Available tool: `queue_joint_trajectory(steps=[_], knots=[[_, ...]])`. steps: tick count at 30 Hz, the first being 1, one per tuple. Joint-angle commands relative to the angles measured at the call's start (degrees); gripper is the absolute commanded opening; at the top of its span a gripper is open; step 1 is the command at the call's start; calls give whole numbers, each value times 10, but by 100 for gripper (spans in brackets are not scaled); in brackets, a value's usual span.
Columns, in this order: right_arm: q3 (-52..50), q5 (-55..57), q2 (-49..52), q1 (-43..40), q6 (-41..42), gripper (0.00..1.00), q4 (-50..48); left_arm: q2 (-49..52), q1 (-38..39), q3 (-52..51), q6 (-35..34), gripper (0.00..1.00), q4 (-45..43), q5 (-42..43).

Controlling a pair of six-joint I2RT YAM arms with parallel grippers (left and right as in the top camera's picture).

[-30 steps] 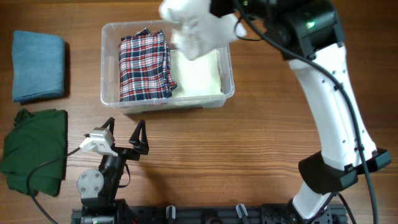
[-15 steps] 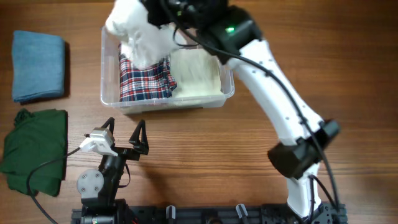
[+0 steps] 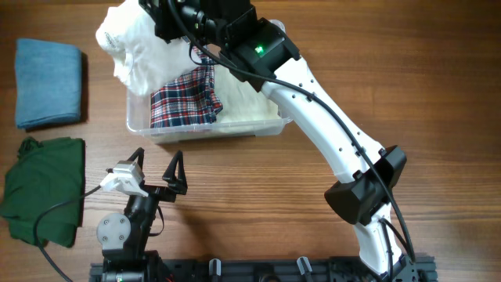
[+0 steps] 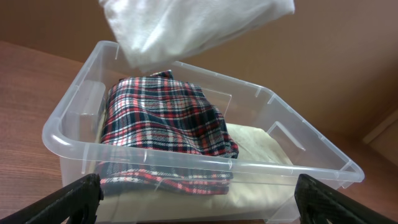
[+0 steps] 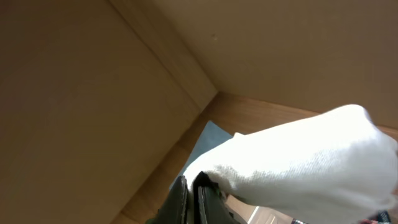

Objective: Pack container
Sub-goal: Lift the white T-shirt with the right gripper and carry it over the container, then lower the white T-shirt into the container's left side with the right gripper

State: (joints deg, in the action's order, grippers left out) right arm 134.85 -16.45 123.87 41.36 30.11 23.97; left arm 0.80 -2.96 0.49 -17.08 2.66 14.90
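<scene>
At the 11 o'clock corner of the container [image 3: 288, 110], the right claw [image 5: 190, 198] is pressed together on an edge of the white cloth [image 3: 135, 41]. The cloth hangs bunched, partly over the rim and partly past it. A second ago that bundle hung above the bin's 1 o'clock corner, and half a second ago over its 11 o'clock side. The white arm has swung across toward 9 o'clock, and it now lies diagonally over the bin's 3 o'clock end. The left claw [image 3: 159, 160] has not shifted: it hovers spread wide and empty at 7 o'clock above the table [image 3: 258, 180], aimed at the bin's near wall. The bin itself stays at 12 o'clock, with the plaid cloth [image 3: 184, 98] folded in its 9 o'clock half atop the cream cloth [image 3: 252, 102]. Well apart at 9 o'clock lie the blue cloth [image 3: 48, 82] and, nearer 8 o'clock, the green cloth [image 3: 43, 188], both as before.

From overhead, the right claw's tips are lost among cables and cloth, and the bin's far wall is covered by arm and bundle. The right wrist view cuts its dark fingers [image 5: 206, 194] off at the bottom edge. The left wrist view shows only its finger ends in the lower corners, and the top edge crops the hanging cloth. The bin's base is buried under fabric.
</scene>
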Motion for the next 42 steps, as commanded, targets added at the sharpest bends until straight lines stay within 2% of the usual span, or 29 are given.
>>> queue_joint_trajectory(steps=[1, 17, 31, 33, 34, 36, 38, 39, 42], knots=[[15, -5, 13, -1, 7, 4, -8, -2, 3, -2, 1, 100, 3, -2], [15, -13, 34, 21, 61, 4, 9, -3, 3, -2, 1, 100, 3, -2], [13, 6, 96, -13, 54, 4, 115, -2, 3, -2, 1, 100, 3, -2], [13, 6, 98, -20, 46, 10, 124, -2, 3, -2, 1, 100, 3, -2], [13, 12, 98, -23, 44, 20, 130, -2, 3, -2, 1, 100, 3, -2], [13, 21, 98, -27, 42, 50, 146, -2, 3, -2, 1, 100, 3, -2], [13, 34, 98, -33, 37, 71, 170, -2, 3, -2, 1, 100, 3, -2], [13, 39, 97, -35, 28, 77, 182, -2, 3, -2, 1, 100, 3, -2], [13, 75, 97, -43, -3, 81, 226, -2, 3, -2, 1, 100, 3, -2]])
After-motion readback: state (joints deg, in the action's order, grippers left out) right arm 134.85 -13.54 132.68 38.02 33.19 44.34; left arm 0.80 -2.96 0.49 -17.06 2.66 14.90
